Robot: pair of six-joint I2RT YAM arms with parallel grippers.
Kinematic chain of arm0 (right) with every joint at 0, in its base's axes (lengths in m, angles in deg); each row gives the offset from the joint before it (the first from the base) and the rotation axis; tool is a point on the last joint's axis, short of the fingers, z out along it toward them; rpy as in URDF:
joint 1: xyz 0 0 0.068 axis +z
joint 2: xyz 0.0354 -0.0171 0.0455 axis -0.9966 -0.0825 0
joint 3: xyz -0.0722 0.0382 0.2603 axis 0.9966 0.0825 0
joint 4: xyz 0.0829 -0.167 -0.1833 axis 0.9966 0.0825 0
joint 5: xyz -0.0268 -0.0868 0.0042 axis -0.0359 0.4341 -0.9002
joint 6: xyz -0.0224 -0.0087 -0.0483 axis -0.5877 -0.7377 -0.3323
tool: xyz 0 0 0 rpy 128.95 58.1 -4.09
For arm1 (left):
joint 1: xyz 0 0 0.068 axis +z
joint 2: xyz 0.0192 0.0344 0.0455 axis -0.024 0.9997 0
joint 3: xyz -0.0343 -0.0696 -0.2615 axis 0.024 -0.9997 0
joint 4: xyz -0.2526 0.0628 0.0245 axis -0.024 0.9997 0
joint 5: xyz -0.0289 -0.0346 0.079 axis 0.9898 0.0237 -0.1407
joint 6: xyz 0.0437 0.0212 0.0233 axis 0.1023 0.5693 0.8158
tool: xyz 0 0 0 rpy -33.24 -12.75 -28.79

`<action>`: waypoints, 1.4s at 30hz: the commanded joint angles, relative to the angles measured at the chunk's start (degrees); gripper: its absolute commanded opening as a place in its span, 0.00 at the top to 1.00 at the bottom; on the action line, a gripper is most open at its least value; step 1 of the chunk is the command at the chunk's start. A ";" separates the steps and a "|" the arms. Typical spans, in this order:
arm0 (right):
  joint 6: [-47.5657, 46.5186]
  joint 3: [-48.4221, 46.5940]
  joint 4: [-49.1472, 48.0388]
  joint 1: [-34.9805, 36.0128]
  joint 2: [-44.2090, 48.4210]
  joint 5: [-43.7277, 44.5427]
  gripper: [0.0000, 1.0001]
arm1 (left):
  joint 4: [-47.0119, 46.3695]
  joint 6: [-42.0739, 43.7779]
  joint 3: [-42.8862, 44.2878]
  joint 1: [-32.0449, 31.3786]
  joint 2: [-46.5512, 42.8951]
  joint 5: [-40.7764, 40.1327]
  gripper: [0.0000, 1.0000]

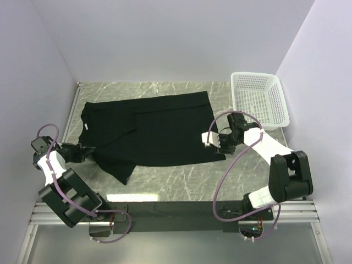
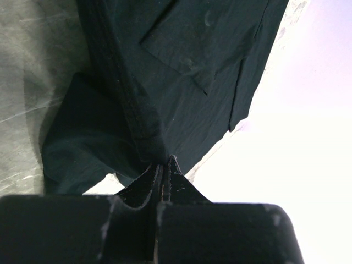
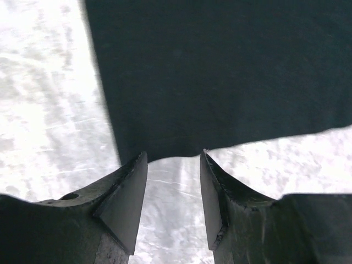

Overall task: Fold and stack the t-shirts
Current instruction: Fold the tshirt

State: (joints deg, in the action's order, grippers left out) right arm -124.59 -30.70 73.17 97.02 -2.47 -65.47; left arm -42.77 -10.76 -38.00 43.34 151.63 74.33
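Top external view showed the t-shirt flat on the table, apparently mid-fold, with the left gripper pinching its near-left edge and the right gripper spread empty at its hem corner, likely needing a grasp there next.

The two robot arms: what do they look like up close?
They look alike. The left arm and right arm are chunky black blocks joined by white links, each trailing a looping purple cable. The left gripper and right gripper each have two dark, wedge-shaped fingers that taper to points. No markings show.
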 commanded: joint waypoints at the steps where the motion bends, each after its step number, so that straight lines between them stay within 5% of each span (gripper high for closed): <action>1: -5.79 1.06 6.46 -0.15 1.49 -3.02 0.50 | -1.01 1.12 -0.24 0.20 -1.51 1.06 0.99; 18: -3.96 5.10 -1.60 3.10 -3.88 4.88 0.48 | -1.18 1.39 -1.03 0.29 -1.77 1.23 0.99; 23: -3.78 6.07 -3.81 3.81 -4.67 6.73 0.65 | -1.09 1.56 -1.03 0.29 -1.69 1.15 0.99; 24: -3.43 6.16 -3.81 3.81 -4.76 6.82 0.72 | -1.09 1.56 -1.03 0.29 -1.69 1.23 0.99; 25: -3.26 6.33 -4.07 3.72 -4.58 6.73 0.89 | -1.09 1.56 -0.77 0.38 -1.60 1.23 0.99; 27: -3.08 7.03 -4.07 3.72 -3.09 6.47 0.99 | -1.09 1.65 -0.59 0.38 -1.34 1.23 0.99; 34: -1.59 1.78 2.76 2.41 2.01 0.51 1.00 | -0.92 1.21 1.43 0.47 -0.72 1.41 0.99; 42: 1.66 -10.70 9.47 -1.28 -3.69 -3.11 1.00 | -2.85 -1.95 2.75 0.73 -1.07 1.41 0.99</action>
State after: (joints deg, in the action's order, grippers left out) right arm -125.18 -37.74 79.23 97.13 -4.15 -66.28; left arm -43.25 -11.33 -37.63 43.55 151.33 74.37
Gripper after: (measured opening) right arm 0.010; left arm 0.016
